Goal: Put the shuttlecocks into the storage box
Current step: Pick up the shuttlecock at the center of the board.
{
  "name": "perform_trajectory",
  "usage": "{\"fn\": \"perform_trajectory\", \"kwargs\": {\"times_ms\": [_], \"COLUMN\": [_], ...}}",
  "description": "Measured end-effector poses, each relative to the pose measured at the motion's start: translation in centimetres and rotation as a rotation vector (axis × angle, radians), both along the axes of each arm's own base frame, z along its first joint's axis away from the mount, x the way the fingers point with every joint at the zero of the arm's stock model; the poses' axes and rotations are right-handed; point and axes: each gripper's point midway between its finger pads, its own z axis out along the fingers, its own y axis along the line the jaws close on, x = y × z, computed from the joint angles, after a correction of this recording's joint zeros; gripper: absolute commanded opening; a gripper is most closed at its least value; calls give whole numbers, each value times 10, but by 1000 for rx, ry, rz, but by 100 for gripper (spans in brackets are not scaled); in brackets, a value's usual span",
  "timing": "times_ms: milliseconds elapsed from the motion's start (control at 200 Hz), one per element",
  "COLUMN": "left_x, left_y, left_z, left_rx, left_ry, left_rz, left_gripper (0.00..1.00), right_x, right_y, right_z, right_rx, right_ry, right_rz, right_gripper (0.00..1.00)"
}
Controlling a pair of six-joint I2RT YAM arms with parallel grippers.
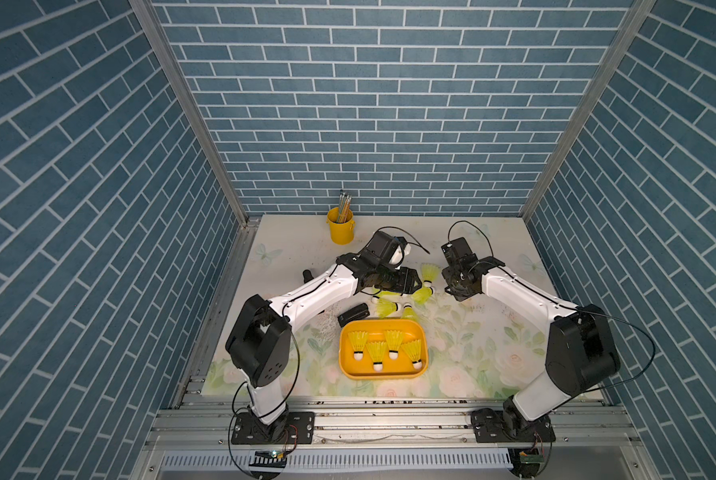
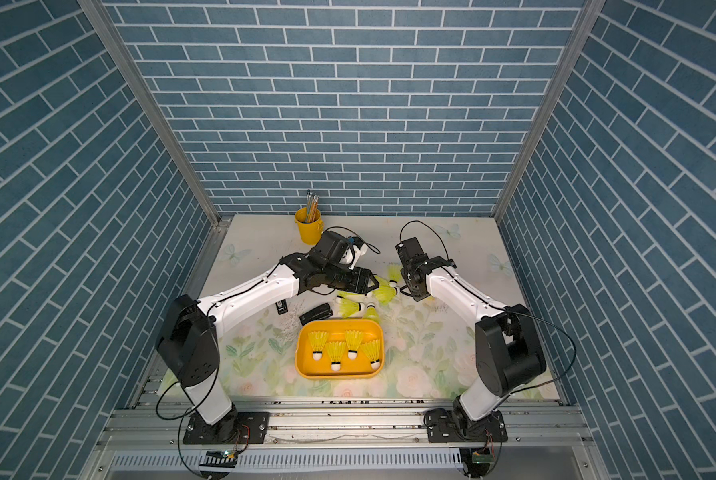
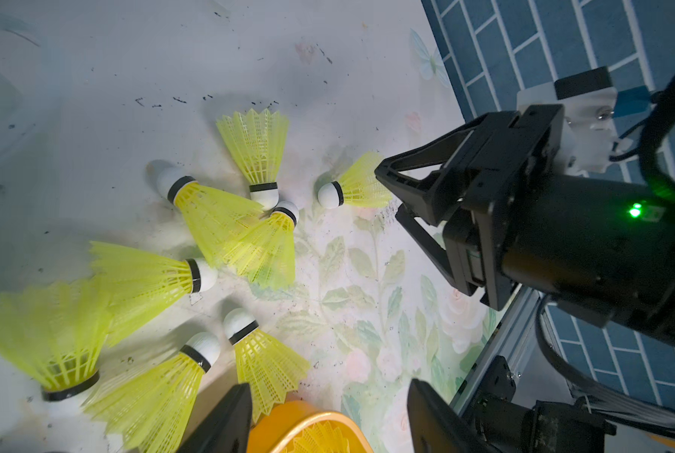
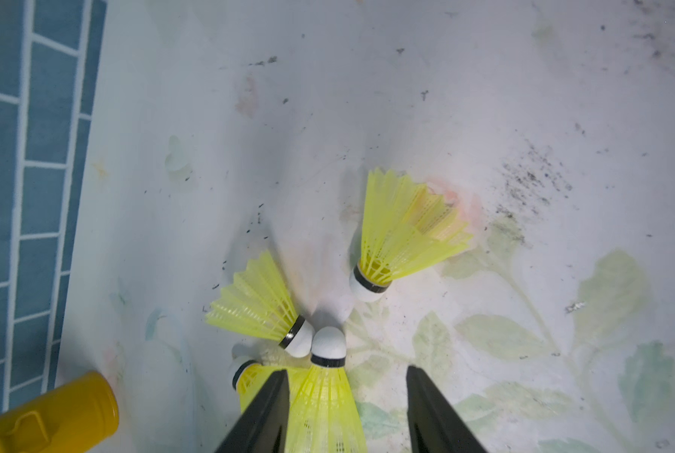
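Observation:
The orange-yellow storage box [image 1: 418, 332] sits at the front middle of the table, and four neon yellow shuttlecocks [image 1: 393, 343] lie in it. Several more shuttlecocks [image 3: 210, 219] lie loose on the table just behind the box. My left gripper [image 3: 328, 392] hovers open over the box's far corner [image 3: 288, 423], with nothing between its fingers. My right gripper [image 4: 347, 376] is low over the table and open. One shuttlecock's skirt [image 4: 324, 404] lies below its fingers, apart from both. In both top views the two grippers [image 1: 419, 284] [image 2: 406, 291] meet over the loose pile.
A round yellow bucket with pencils [image 1: 340, 226] stands at the back left. Two small black objects [image 1: 353, 314] [image 1: 307, 275] lie left of the pile. Blue brick walls close in three sides. An aluminium rail [image 1: 389, 415] runs along the front.

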Motion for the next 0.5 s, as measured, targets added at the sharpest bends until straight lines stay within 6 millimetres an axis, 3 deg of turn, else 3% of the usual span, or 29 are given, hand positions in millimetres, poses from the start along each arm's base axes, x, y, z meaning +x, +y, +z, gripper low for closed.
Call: {"fn": "perform_trajectory", "kwargs": {"times_ms": [220, 500], "left_x": [17, 39], "left_y": [-20, -17], "left_z": [-1, -19], "left_rx": [-14, -20], "left_ry": [-31, 7], "left_rz": [-76, -95], "left_gripper": [69, 69], "right_x": [4, 7], "right_y": [2, 4], "right_z": [-31, -55], "right_rx": [76, 133], "right_ry": [64, 112], "right_rz": [-118, -221], "right_gripper": [52, 56]}}
